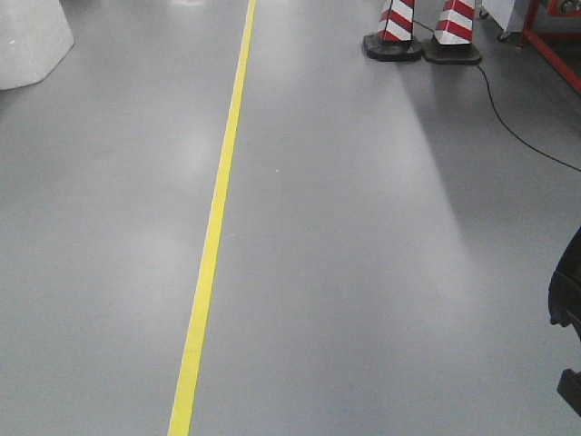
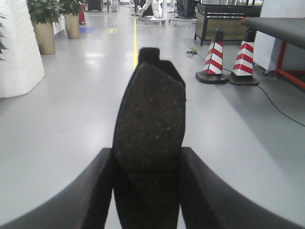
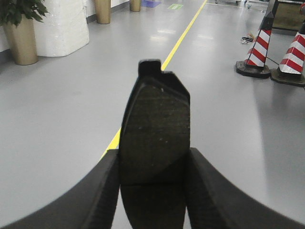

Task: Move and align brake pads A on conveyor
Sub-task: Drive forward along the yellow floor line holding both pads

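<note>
In left gripper and right gripper, nothing.

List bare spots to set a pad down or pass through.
Bare floor both sides of the yellow line: left up to the white block, right up to the cable. The conveyor top looks bare where visible. Crowded: far right, around the striped cones and red frame. Left claw grips nothing; right claw grips nothing.
</note>
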Tool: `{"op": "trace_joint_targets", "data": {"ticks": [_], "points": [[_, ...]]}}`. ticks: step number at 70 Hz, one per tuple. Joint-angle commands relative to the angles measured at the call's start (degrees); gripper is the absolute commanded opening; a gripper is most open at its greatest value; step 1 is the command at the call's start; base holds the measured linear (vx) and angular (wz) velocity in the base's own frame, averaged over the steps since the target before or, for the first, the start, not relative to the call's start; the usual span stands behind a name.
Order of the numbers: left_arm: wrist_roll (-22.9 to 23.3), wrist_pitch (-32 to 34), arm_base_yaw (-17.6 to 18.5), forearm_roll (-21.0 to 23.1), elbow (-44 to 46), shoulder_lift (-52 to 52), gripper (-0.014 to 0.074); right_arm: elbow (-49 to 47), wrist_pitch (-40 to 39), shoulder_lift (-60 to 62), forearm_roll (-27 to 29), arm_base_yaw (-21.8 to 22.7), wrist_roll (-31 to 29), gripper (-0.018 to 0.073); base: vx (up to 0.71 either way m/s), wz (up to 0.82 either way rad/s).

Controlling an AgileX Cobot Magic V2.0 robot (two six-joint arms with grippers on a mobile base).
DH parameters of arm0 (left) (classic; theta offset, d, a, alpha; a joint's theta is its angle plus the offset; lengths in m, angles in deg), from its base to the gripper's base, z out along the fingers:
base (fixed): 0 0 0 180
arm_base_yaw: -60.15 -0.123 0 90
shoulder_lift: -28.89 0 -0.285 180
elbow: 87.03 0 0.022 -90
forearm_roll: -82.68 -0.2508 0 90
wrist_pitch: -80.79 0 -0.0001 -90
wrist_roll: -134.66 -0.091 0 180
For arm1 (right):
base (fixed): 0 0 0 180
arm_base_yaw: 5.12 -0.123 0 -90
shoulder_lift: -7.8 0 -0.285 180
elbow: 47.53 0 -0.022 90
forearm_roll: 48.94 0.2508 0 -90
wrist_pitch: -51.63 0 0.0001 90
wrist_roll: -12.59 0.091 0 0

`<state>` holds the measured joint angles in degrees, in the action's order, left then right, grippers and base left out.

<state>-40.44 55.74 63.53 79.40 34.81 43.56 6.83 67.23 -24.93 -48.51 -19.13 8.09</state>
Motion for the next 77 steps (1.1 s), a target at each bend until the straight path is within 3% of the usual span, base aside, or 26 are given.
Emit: {"op": "trace_joint_targets", "data": {"ticks": [1,77], "points": [[0.04,5.45,0.10,0.06,1.46,0.85,0.0146,-1.75,-5.64,-0.03,-0.43,0.04,-0.05,-0.0003,0.57,-0.05],[0.04,5.45,0.10,0.06,1.46,0.85,0.0146,-1.75,-5.49,-0.03,-0.43,0.04,-0.05,-0.0003,0.57,-0.02]]}}
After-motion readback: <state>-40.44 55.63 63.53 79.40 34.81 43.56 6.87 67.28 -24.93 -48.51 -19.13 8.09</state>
